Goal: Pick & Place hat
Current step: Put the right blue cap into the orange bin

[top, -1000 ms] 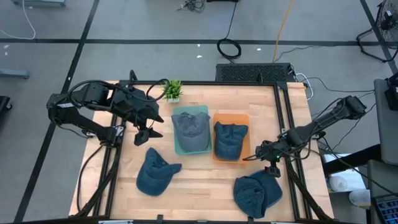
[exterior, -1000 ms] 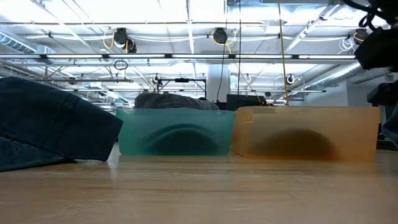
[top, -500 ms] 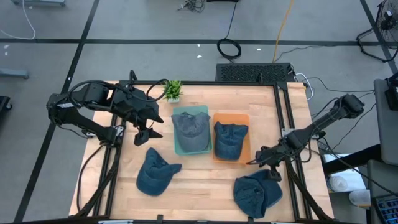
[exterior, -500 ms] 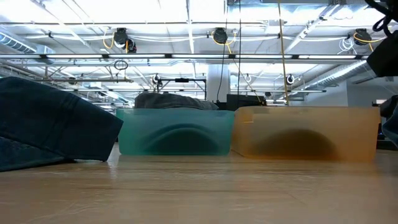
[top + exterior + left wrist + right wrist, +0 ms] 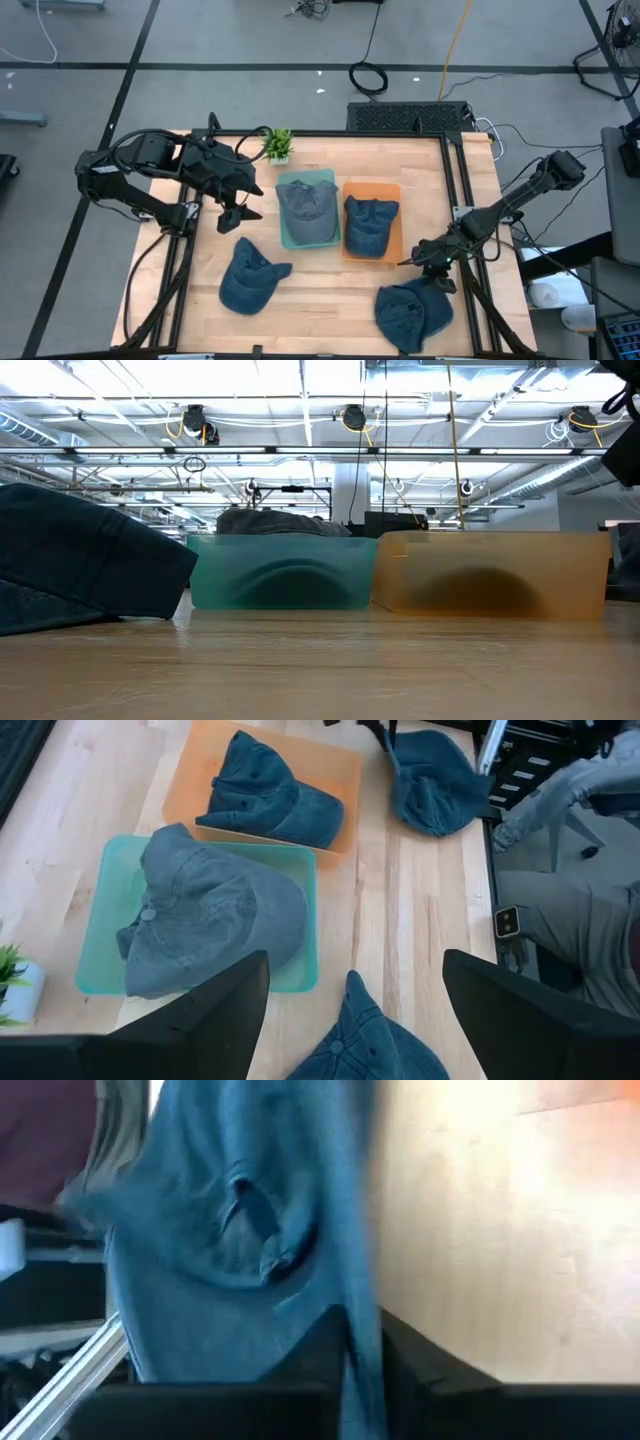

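Several blue denim hats show. One lies in the teal bin [image 5: 306,206], one in the orange bin [image 5: 369,222]. One rests on the table at the near left [image 5: 250,278]. Another hat [image 5: 410,315] lies flat at the near right. My right gripper [image 5: 420,272] is low at that hat's far edge, shut on it. Over the table's left side, well above the wood, my left gripper [image 5: 240,215] hangs open with nothing between its fingers [image 5: 250,1010]. My right gripper pinches the near-right hat's far edge [image 5: 362,1342] between its two fingers [image 5: 325,1355]. It comes slanting down from the table's far right. A narrow strip of cloth stands between the fingers; how many layers I cannot tell. The rest of the hat [image 5: 230,1250] lies on the table.
A small potted plant [image 5: 278,145] stands at the far edge, left of the bins. The two bins sit side by side in the table's middle [image 5: 280,575] [image 5: 490,575]. Black frame rails [image 5: 470,200] run along the table's left and right sides. Bare wood [image 5: 330,290] lies between the two loose hats.
My right gripper has sunk and gone toward the table's near edge, onto the far edge of the near-right hat, tipping as it went, and has shut on that edge. The hat lies where it was.
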